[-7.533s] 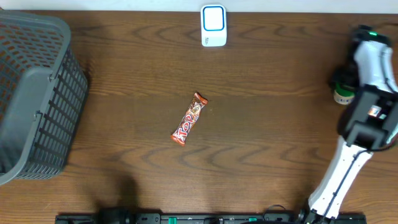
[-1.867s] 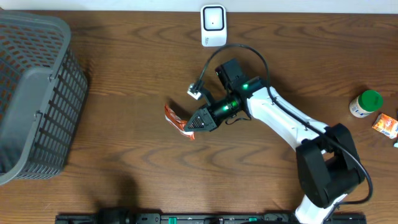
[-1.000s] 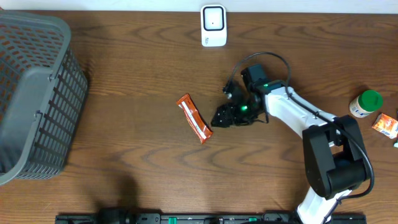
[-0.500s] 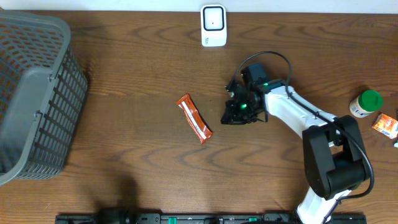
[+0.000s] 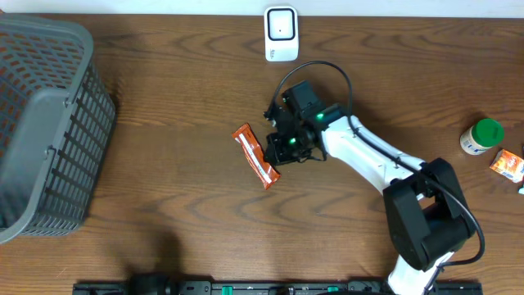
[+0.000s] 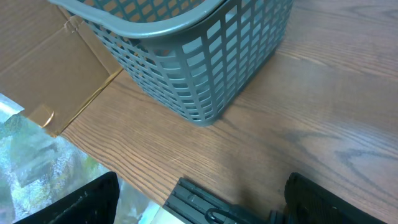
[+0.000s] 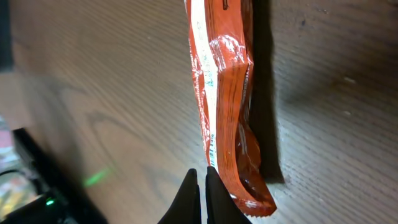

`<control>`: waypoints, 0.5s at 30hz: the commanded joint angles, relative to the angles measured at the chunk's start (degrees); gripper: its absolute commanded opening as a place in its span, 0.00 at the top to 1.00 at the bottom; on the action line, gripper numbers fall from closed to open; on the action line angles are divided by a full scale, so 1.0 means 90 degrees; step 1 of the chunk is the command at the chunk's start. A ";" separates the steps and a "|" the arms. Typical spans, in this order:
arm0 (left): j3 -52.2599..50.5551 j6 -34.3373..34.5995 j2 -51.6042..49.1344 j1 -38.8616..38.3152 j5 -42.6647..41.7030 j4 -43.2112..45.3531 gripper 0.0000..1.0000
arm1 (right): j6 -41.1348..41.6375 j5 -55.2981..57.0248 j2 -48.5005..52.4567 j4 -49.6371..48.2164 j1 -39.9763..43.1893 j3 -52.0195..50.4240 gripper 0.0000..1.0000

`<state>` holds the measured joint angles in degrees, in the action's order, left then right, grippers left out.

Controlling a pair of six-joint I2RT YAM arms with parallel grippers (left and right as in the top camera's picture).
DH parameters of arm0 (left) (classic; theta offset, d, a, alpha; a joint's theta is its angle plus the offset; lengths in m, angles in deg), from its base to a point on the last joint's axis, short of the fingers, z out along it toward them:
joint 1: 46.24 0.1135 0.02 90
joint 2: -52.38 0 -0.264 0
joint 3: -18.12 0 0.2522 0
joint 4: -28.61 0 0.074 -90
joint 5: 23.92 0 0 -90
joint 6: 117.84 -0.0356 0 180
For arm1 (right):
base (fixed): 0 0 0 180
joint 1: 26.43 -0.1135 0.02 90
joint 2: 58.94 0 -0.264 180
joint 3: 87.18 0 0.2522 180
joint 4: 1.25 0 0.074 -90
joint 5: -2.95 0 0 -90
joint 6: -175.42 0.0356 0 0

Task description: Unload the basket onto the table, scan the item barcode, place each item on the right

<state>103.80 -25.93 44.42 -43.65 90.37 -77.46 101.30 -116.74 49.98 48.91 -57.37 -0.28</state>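
The item, an orange snack bar (image 5: 255,156), lies flat mid-table with its plain back and white seam up; in the right wrist view the bar (image 7: 221,93) runs up from my fingertips. My right gripper (image 5: 273,151) is shut with nothing between its fingers, and its tips (image 7: 202,172) hover above the bar. The white scanner (image 5: 280,33) stands at the table's far edge, apart from both. My left gripper (image 6: 199,208) is open over the table's near left edge and holds nothing. No barcode is clearly readable.
A grey mesh basket (image 5: 45,123) fills the left end of the table and looms close in the left wrist view as the basket (image 6: 186,56). A green-capped bottle (image 5: 481,135) and a small orange pack (image 5: 508,164) sit at the right edge.
The right gripper has shut and moved left until its tips are above the bar. The bar has been turned over and now points another way. The left arm has not moved.
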 commanded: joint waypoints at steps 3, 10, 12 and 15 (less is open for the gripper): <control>0.0017 0.0036 0.0036 0.0015 0.0036 -0.0495 0.14 | 0.0095 0.0702 -0.0027 -0.0051 -0.0313 0.0117 0.99; 0.0017 0.0039 0.0036 0.0015 0.0036 -0.0495 0.14 | 0.0243 0.1195 0.0364 -0.0121 -0.0631 0.0104 0.99; 0.0017 0.0039 0.0036 0.0015 0.0036 -0.0495 0.14 | 0.0294 0.1200 0.0573 -0.0119 -0.0690 0.0104 0.99; 0.0017 0.0039 0.0036 0.0015 0.0036 -0.0493 0.14 | 0.0442 0.1205 0.0767 -0.0090 -0.0704 0.0104 0.99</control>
<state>103.80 -25.93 44.42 -43.67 90.40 -77.46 103.20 -107.83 54.90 47.69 -63.42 -0.12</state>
